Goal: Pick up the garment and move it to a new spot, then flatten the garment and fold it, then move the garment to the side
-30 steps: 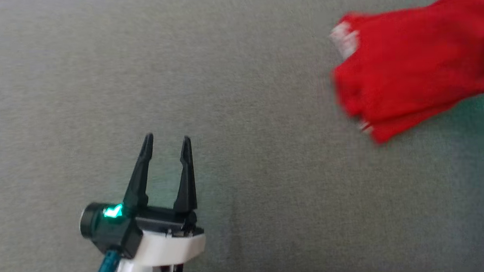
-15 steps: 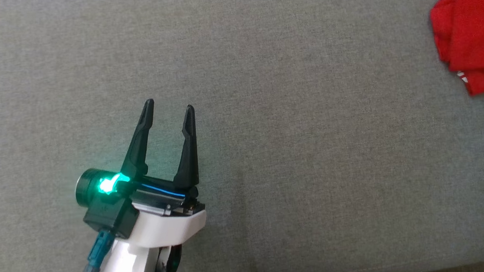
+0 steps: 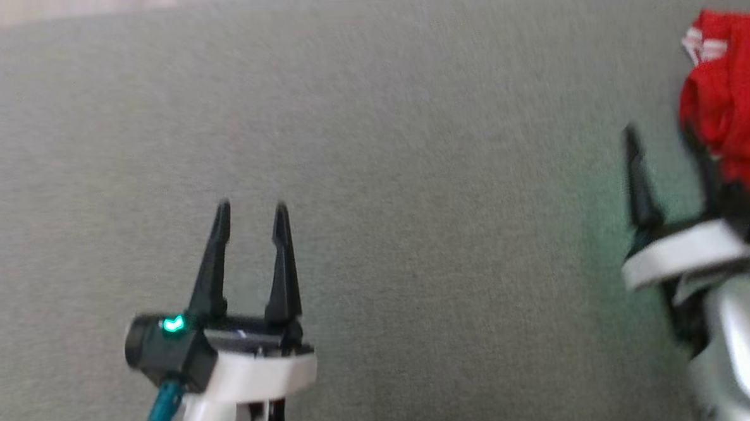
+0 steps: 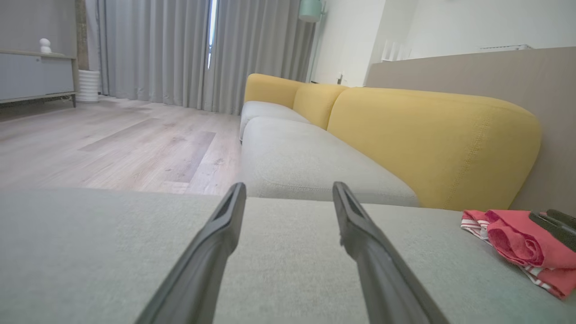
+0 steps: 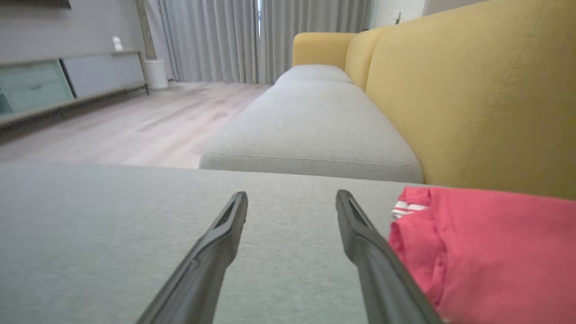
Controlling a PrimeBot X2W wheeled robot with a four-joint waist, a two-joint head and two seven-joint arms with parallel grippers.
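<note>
Right pincer level, agape, beside garment

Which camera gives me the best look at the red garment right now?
Right wrist view: the garment is close and sharp, lying on the cushion, though cut by the frame's edge. The left wrist view shows the garment small at the right; the head view shows it blurred at the right edge.
</note>
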